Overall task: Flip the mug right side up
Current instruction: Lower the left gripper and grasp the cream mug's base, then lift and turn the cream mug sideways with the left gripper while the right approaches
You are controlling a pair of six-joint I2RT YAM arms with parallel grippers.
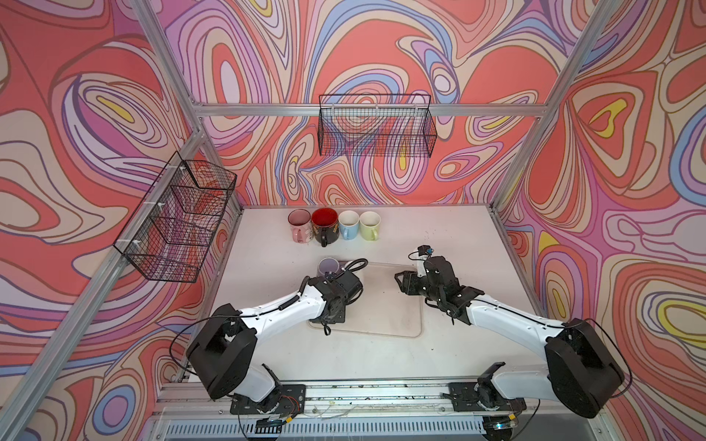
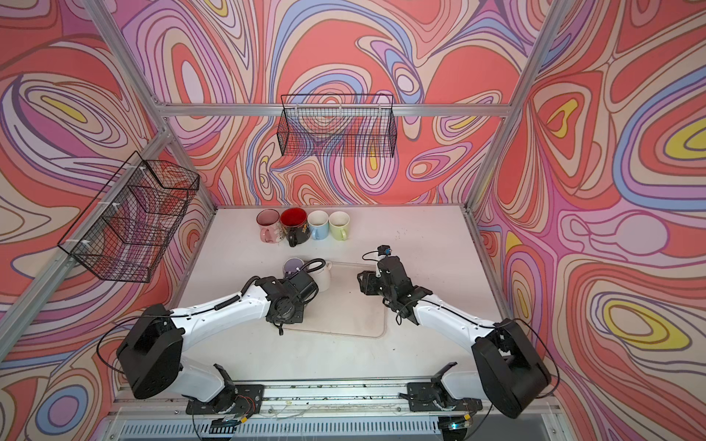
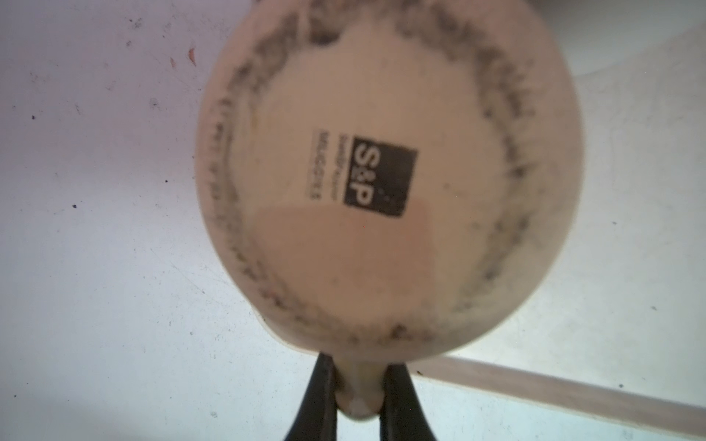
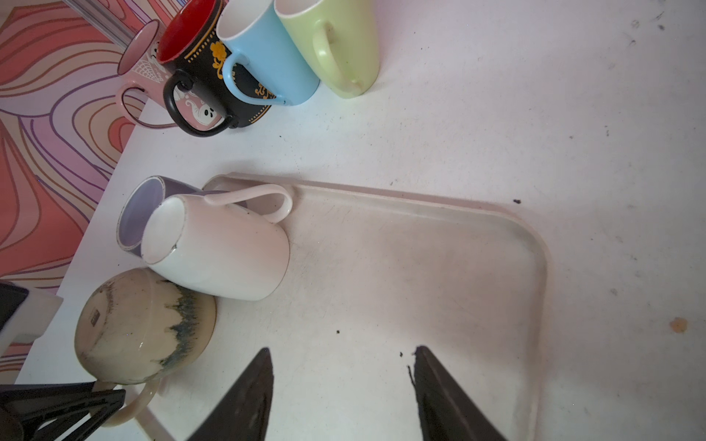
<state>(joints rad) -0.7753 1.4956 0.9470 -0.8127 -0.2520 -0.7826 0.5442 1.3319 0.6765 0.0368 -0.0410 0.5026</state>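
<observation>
While the left arm bends over the clear tray in both top views, hiding its own end effector, the right end effector hangs above the tray's far right part. Seen from the left wrist, the left end effector is clenched on the handle of the cream mug, whose stamped base faces the camera. From the right wrist, the cream mug is upside down near the tray's corner, touching a white mug. The right end effector's fingers are spread and released, with nothing between them.
</observation>
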